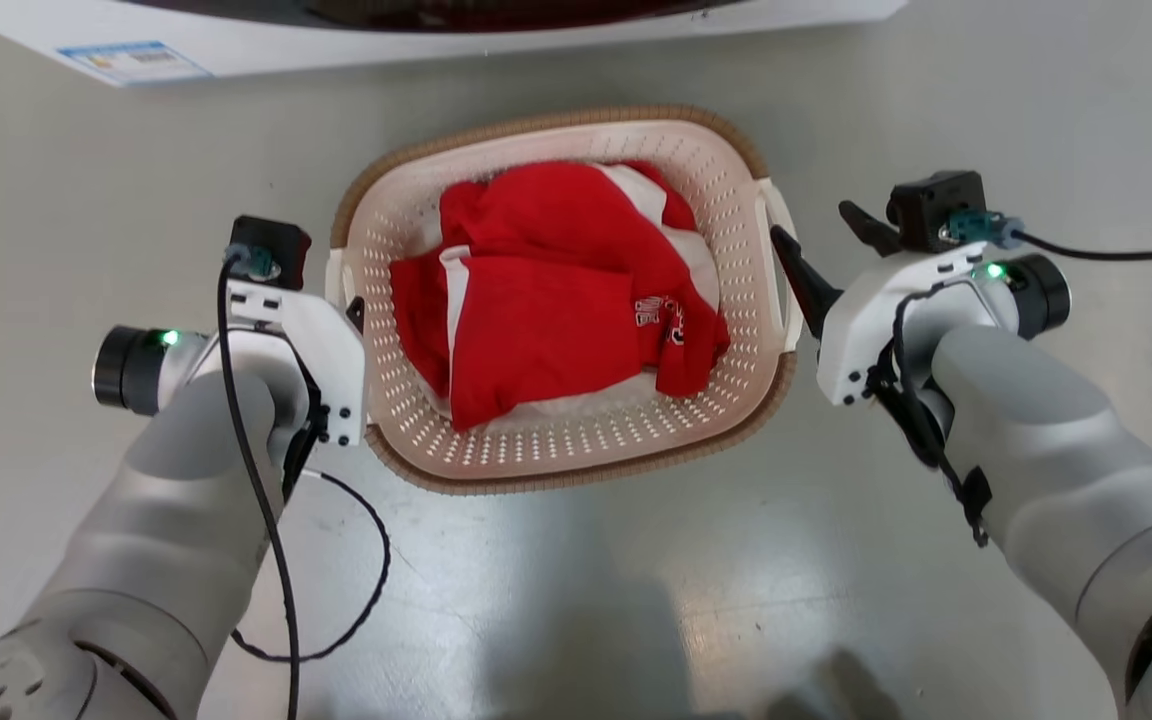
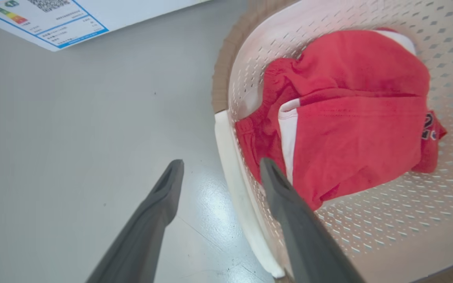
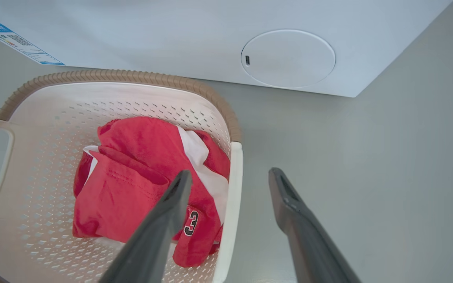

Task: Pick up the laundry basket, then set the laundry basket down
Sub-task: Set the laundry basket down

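Note:
The laundry basket [image 1: 556, 125], cream with perforated walls and a brown woven rim, sits on the grey floor with a red and white garment [image 1: 556, 300] inside. My left gripper [image 2: 221, 162] is open astride the basket's left white handle [image 2: 226, 149], one finger outside and one over the inside. My right gripper [image 1: 811, 222] is open astride the right handle [image 3: 234, 188] in the same way. The right wrist view shows the basket [image 3: 92, 102] and garment [image 3: 132, 188] from that side. Neither gripper holds anything.
A white washing machine [image 1: 436, 40] stands just beyond the basket, with a blue-edged label [image 1: 131, 60] and a round cover [image 3: 288, 59] low on its front. A black cable [image 1: 376, 580] loops from my left wrist over the floor.

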Controlling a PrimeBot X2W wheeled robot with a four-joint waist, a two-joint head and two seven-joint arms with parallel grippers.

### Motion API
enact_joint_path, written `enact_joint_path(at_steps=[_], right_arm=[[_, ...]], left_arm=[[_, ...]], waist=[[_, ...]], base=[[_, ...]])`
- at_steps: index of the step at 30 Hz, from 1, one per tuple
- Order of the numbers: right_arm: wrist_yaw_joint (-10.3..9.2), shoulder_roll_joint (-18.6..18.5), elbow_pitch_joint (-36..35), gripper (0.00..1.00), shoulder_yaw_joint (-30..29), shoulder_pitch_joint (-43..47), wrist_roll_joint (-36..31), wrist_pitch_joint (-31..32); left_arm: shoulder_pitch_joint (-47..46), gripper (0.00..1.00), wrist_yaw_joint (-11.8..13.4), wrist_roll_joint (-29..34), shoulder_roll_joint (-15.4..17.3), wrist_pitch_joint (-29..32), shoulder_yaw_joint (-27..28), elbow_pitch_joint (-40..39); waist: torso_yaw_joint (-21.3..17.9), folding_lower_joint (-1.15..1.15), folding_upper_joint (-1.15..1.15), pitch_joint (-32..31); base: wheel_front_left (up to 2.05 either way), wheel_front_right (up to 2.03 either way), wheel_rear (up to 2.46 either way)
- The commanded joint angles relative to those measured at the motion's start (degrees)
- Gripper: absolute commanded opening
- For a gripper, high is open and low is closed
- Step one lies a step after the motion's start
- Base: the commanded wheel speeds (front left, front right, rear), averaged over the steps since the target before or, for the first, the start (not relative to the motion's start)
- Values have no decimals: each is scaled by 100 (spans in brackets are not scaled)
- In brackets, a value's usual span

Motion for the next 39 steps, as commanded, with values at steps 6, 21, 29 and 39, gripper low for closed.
enact_joint_path(at_steps=[6,21,29,39], right_arm=[[10,-96,-36,100,-342,481,-324,-126],[10,-716,-1005,100,-2834,1594,-2615,-129],[10,-725,-1886,100,-4519,2676,-4194,-129],[10,-450,-2809,100,-5748,3705,-5358,-129]], left_arm=[[439,100,57,-294,37,-671,345,-2],[1350,100,156,-183,215,-1123,1152,-860],[2411,100,478,502,569,-1125,2416,-2121],[3603,100,609,1366,640,-1125,3670,-3288]], waist=[[-2,0,0,-722],[68,0,0,-2497],[26,0,0,-3270],[19,0,0,-3784]], base=[[0,0,0],[0,0,0],[0,0,0],[0,0,0]])
